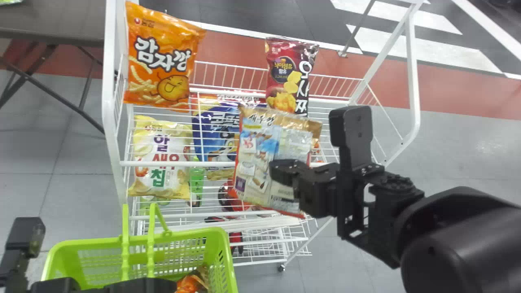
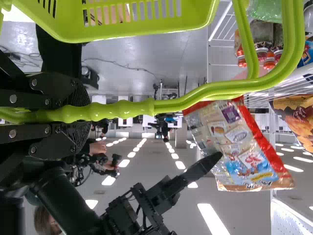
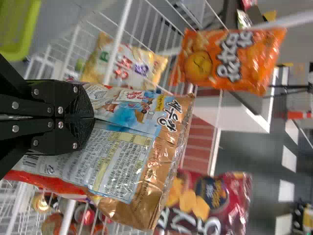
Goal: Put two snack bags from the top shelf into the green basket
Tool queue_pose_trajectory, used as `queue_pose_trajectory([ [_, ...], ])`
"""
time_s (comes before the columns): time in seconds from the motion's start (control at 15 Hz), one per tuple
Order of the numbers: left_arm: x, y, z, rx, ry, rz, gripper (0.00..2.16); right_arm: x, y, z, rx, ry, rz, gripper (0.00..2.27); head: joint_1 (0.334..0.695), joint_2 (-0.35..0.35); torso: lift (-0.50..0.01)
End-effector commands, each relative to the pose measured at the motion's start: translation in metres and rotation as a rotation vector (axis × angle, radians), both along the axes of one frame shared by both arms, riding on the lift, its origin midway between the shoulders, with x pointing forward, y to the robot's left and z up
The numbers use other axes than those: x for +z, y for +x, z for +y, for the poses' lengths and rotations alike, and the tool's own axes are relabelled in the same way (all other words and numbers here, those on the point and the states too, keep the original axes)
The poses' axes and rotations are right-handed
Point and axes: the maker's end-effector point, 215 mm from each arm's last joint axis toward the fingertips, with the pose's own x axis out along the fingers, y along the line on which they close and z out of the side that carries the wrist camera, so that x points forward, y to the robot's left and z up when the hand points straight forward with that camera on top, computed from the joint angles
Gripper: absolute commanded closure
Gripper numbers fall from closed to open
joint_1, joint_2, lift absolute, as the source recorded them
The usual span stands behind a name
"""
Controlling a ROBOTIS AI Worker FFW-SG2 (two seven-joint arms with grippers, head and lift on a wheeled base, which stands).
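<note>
Nearest me, the left hand [image 1: 138, 285] has its fingers closed around a raised handle of the green basket [image 1: 191, 233]. The basket is glossy moulded plastic with slotted walls, and in its right side lies a crinkled orange and red packet [image 1: 188, 285]. Farther out, the right hand [image 1: 281, 170] is clamped on a flat snack bag [image 1: 254, 162] with a wrinkled gold band along its top, red along its bottom and a printed back; it is held tilted before the white wire rack [image 1: 110, 106], up beyond the basket and to its right. Behind it in the rack are a pale yellow and white bag [image 1: 163, 158], puffed and shiny, and a blue bag [image 1: 215, 130] seen through the wires. Plump, glossy orange [image 1: 160, 57] and dark red [image 1: 287, 77] bags stand upright, the orange at left. Beyond the rack's left side is a dark table [image 1: 53, 24] with crossed legs.
</note>
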Motion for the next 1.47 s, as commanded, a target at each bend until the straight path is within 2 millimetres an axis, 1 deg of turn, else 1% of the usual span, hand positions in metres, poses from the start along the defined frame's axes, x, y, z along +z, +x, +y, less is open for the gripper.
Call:
queue_pose_trajectory([
  [0.0,0.001,-0.002,-0.001,-0.004,-0.005,0.007,2.15,-0.018,-0.016,0.035,0.067,0.019,0.038,2.19,0.695,-0.267,-0.001],
  [0.2,-0.001,-0.003,-0.001,-0.004,-0.007,0.014,2.15,-0.041,-0.031,0.085,0.149,0.047,0.049,2.19,0.695,-0.211,-0.001],
  [0.33,-0.002,-0.004,-0.002,-0.002,-0.007,0.020,2.15,-0.055,-0.045,0.114,0.196,0.065,0.068,2.19,0.695,-0.165,-0.001],
  [0.4,-0.003,-0.004,-0.002,-0.001,-0.007,0.021,2.15,-0.060,-0.054,0.127,0.215,0.070,0.082,2.19,0.695,-0.118,-0.001],
  [0.53,-0.004,-0.005,-0.001,0.002,-0.007,0.027,2.15,-0.070,-0.074,0.143,0.245,0.059,0.127,2.19,0.695,-0.075,-0.001],
  [0.67,-0.003,-0.005,-0.001,0.003,-0.011,0.028,2.15,-0.082,-0.090,0.156,0.273,0.061,0.161,2.19,0.695,-0.042,-0.001],
  [0.73,-0.002,-0.005,-0.001,0.005,-0.014,0.027,2.15,-0.094,-0.101,0.163,0.293,0.068,0.193,2.18,0.695,-0.011,-0.001],
  [0.87,-0.002,-0.004,-0.001,0.005,-0.015,0.026,2.15,-0.116,-0.117,0.178,0.325,0.089,0.243,2.14,0.695,0.020,-0.001],
  [0.93,-0.001,-0.005,-0.001,0.006,-0.018,0.027,2.15,-0.126,-0.126,0.181,0.334,0.094,0.269,1.95,0.695,0.035,-0.001],
  [1.0,-0.001,-0.004,0.001,0.008,-0.016,0.026,2.15,-0.131,-0.134,0.181,0.338,0.099,0.287,1.21,0.695,0.064,-0.001],
  [1.07,-0.003,-0.006,0.003,0.017,-0.019,0.034,2.15,-0.132,-0.134,0.178,0.338,0.092,0.284,0.17,0.695,0.074,-0.001],
  [1.13,-0.003,-0.008,0.005,0.026,-0.027,0.042,2.15,-0.129,-0.131,0.175,0.333,0.089,0.275,0.00,0.695,0.079,-0.001],
  [1.27,-0.003,-0.009,0.006,0.029,-0.026,0.043,2.15,-0.120,-0.116,0.158,0.301,0.079,0.245,0.04,0.695,0.082,-0.001],
  [1.4,-0.003,-0.010,0.005,0.028,-0.030,0.046,2.15,-0.106,-0.089,0.147,0.263,0.116,0.157,0.07,0.695,0.055,-0.001],
])
